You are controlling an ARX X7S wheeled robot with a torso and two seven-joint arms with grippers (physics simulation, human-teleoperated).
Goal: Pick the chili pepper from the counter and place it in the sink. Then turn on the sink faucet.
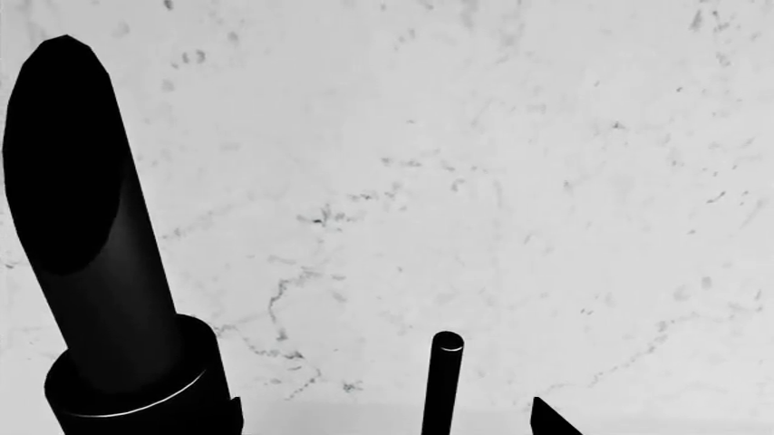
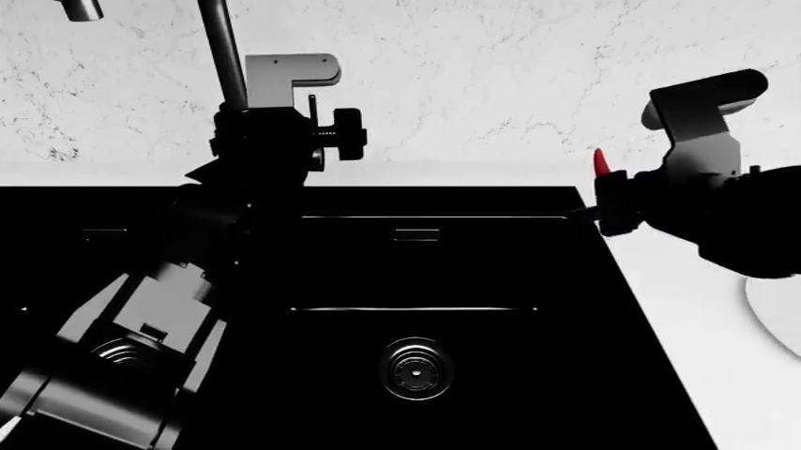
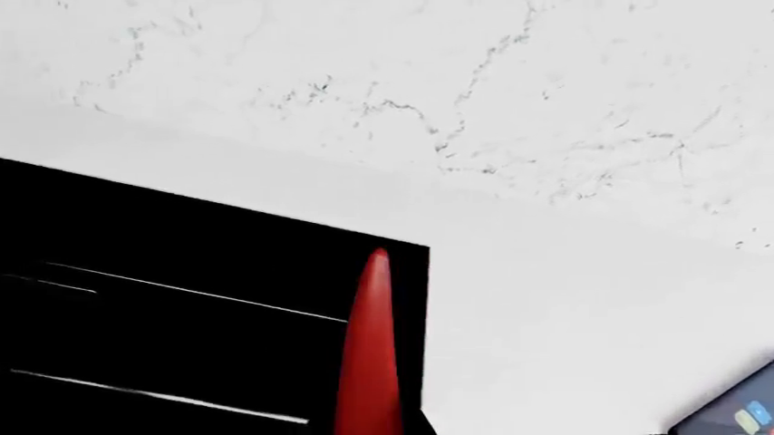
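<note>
Chili pepper (image 2: 602,162): held up off the counter (image 2: 682,281), red tip poking above the right gripper (image 2: 610,202). From the head view it sits at the sink's (image 2: 501,281) right rear corner, right over the rim line. Right wrist view agrees: the pepper (image 3: 370,353) rises in front of the lens with black basin on one side and white counter on the other. The fingers themselves are hidden, but you are carrying the pepper, so the right gripper reads as closed on it.

Risks, as I judge them:
- Release here and the pepper may land on the rim or counter rather than in the basin. Bring it further over the black before you let go.
- Only part of the pepper shows; how deep the grip is cannot be told. A quick swing could shake it loose.
- Left arm is crowded against the sink faucet (image 2: 223,56). Left wrist view shows the pipe (image 1: 91,227) very near, with a thin dark rod (image 1: 443,385) beside it. A careless sweep could knock the faucet rather than work its lever.

Left gripper (image 2: 281,131): whether it is parted or closed cannot be told.

Containers: the sink shows two ringed drains (image 2: 415,368) and nothing lying in the visible basin. A white plate (image 2: 778,319) edge at far right, bare where seen.
</note>
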